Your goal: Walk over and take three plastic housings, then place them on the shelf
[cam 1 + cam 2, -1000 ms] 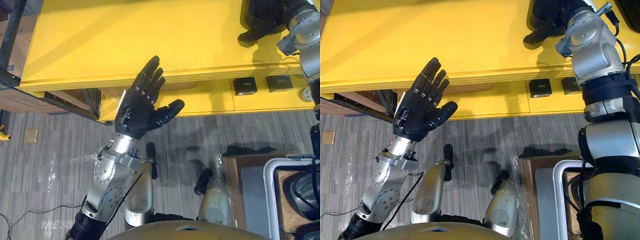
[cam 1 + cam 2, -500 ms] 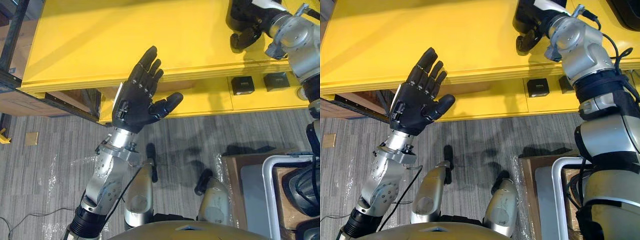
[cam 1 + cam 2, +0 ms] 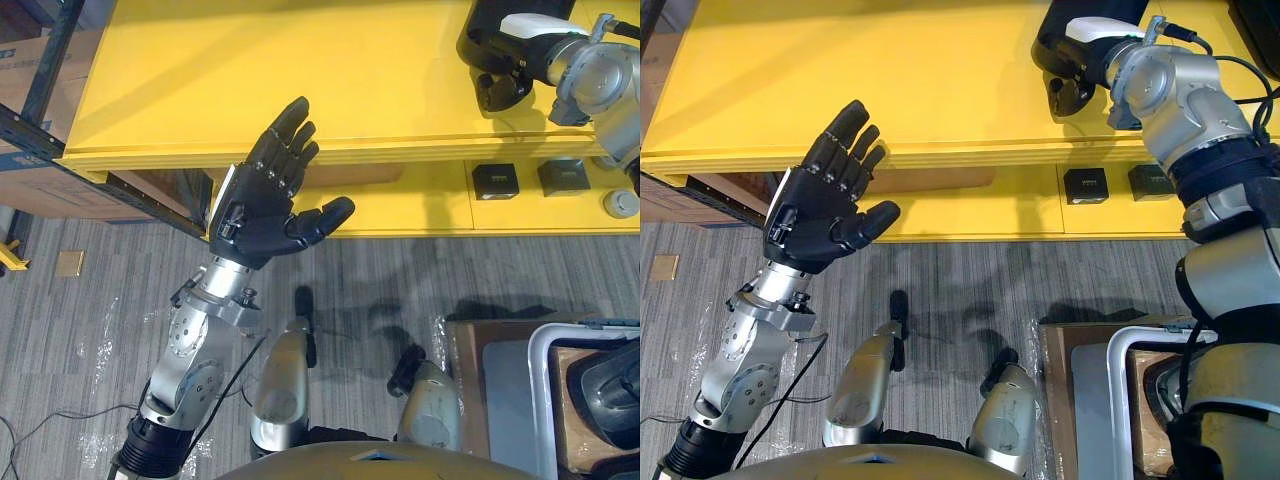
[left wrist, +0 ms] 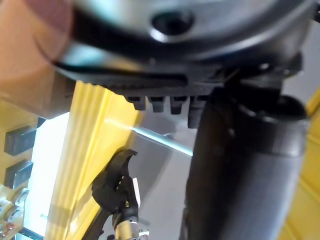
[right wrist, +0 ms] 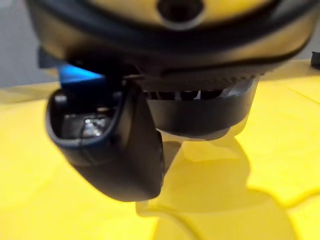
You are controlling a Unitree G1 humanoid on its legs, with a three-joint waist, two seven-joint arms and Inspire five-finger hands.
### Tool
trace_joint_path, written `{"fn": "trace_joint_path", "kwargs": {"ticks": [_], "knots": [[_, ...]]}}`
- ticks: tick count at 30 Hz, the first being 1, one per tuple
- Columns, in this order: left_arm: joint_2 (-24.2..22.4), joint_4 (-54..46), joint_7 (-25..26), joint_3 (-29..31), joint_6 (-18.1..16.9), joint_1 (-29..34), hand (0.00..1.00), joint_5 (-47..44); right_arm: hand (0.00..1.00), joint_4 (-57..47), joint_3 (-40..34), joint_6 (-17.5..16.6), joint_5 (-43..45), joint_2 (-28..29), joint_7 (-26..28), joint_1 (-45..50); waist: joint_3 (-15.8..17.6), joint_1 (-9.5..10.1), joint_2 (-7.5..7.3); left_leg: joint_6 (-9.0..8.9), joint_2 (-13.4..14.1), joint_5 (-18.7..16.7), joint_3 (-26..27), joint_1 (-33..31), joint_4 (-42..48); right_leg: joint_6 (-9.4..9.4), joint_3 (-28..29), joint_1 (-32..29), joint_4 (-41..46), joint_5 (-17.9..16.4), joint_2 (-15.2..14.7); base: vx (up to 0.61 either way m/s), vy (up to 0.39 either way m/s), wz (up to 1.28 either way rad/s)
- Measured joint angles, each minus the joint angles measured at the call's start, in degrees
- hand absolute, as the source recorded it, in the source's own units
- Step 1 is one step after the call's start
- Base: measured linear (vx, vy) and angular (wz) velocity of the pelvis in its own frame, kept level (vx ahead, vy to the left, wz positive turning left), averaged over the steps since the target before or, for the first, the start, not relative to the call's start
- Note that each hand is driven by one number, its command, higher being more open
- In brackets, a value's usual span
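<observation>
Well, the shelf's yellow top board (image 3: pixel 300 70) spreads wide between my hands. Below its front edge, a black housing (image 3: pixel 495 181) and a second housing (image 3: pixel 560 177) sit apart on the lower board (image 3: pixel 400 205), toward my right. My left hand (image 3: pixel 255 215) is held up by that edge, palm inward, spread wide and touching nothing; my right hand (image 3: pixel 500 60) lies over the top board's far right, and I cannot tell whether it grips anything.

Plastic housings on yellow shelf (image 3: pixel 300 70)
Two small, flat, square black blocks, grey mark on top: left housing (image 3: pixel 495 180), right housing (image 3: pixel 562 176). Lying flat, side by side, near each other but apart, on lower board (image 3: pixel 400 205), just under front edge of broad upper board (image 3: pixel 200 100).
</observation>
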Motion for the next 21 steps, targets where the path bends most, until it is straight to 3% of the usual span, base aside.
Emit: {"fn": "trace_joint_path", "kwargs": {"ticks": [13, 15, 21], "knots": [[1.6, 0.1, -0.8, 0.0, -0.1, 0.5, 1.0, 0.0, 0.0, 0.6, -0.4, 0.0, -4.9, -2.2, -1.8, -1.9, -0.1, 0.75, 0.15, 0.06, 0.2, 0.0, 0.3, 0.2, -0.4, 0.44, 0.2, 0.5, -1.8, 1.2, 0.7, 0.0, -0.003, -0.01], [1.6, 0.1, -0.8, 0.0, -0.2, 0.7, 1.0, 0.0, 0.0, 0.1, -0.6, -1.7, -4.9, -2.9, -2.7, -1.0, -0.1, 0.73, 0.15, 0.09, 0.2, 0.1, 0.5, 0.4, -0.8, 0.12, 0.3, 0.5, -2.3, 1.3, 0.8, -0.01, -0.011, -0.04], [2.6, 0.3, -0.8, 0.1, -0.8, 1.1, 1.0, -0.2, 0.0, -0.3, -2.3, -2.6, -6.2, -3.2, -3.1, 0.6, -0.1, 0.73, 0.14, 0.12, 0.2, 0.0, 1.0, 0.7, -1.0, 0.32, 0.6, 0.8, -3.3, 1.9, 0.9, 0.0, -0.002, -0.02]]}}
